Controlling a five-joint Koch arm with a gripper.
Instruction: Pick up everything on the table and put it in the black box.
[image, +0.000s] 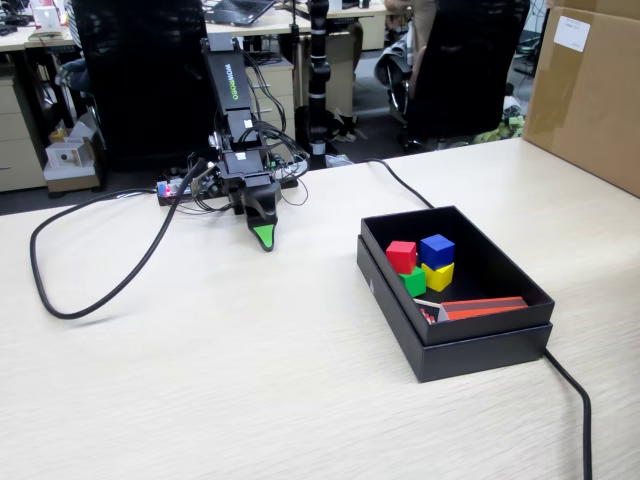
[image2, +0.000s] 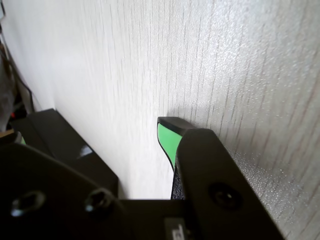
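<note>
While your fingers (image: 263, 238) rest together near the bench's (image: 250, 380) far edge, the black box (image: 455, 330) holds every cube; the cable risks snagging.

Pale beige worktop (image: 250, 380) with fine wood-grain streaks; washed out to near-white in wrist view. Matte black box (image: 480, 345). Inside: red cube (image: 401, 255), blue cube (image: 437, 249), yellow cube (image: 438, 275), green cube (image: 414, 282), plus an orange-red flat piece (image: 485, 307) with a grey edge. Black arm (image: 232, 110) with green lettering. Black claw (image: 264, 238) with bright green tip (image2: 167, 140). Black cable (image: 95, 290) across the worktop. Brown carton (image: 590, 95) with a white label.
</note>
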